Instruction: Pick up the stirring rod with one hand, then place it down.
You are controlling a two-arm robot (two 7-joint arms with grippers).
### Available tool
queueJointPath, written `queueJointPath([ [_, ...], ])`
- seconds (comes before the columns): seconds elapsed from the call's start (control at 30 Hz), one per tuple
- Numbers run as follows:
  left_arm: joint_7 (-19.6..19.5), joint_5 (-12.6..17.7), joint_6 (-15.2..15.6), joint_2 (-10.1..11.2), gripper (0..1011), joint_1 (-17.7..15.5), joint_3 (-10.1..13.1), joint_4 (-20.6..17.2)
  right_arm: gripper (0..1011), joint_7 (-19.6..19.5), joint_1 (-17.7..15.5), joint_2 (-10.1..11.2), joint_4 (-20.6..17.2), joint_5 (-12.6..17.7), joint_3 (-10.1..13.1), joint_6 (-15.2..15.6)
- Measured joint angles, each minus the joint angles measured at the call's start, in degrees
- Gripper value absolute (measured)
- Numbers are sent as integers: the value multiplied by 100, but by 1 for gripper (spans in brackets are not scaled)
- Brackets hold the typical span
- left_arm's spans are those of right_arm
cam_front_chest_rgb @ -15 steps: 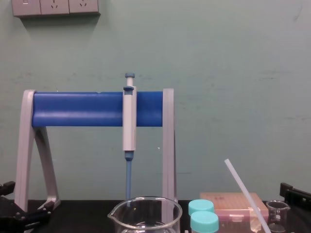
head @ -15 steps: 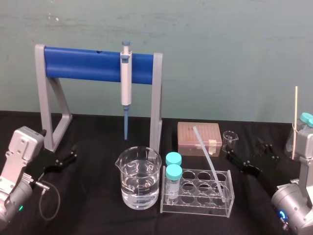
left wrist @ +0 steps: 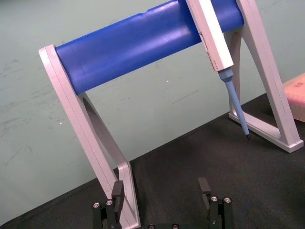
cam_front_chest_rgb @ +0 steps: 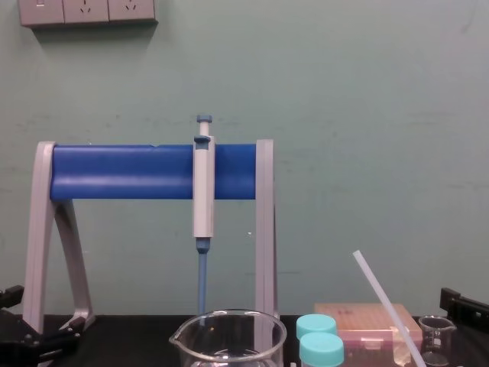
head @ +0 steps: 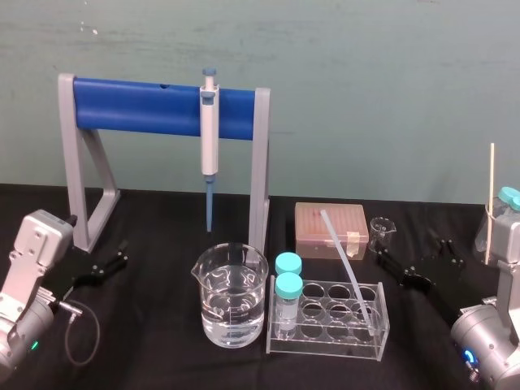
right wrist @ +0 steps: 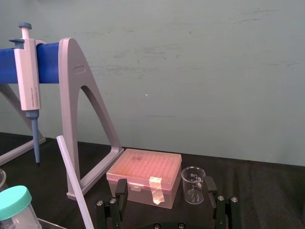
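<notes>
I see the stirring rod [head: 348, 268]: thin, straight, milky translucent, leaning tilted in a clear plastic rack [head: 325, 348]. Left gripper [left wrist: 160, 188] and right gripper [right wrist: 165, 188] low over the black table [head: 154, 341], fingers apart, empty

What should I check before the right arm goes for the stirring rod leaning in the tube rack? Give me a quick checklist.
1. Right gripper fingers open: ok.
2. Stirring rod free to take, leaning tilted in the tube rack: ok.
3. Right gripper around the rod: not ok, it sits apart, to the rack's right.
4. Clearance from the small beaker: cannot tell, it stands close ahead of the fingers.
5. Left gripper out of the way, open, by the blue stand: ok.
</notes>
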Motion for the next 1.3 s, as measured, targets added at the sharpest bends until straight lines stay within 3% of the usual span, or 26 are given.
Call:
queueJointPath([
  [1.3, 0, 0, 0, 0, 1000, 0, 0, 0, 1003, 0, 0, 0, 0, 0, 0, 0],
])
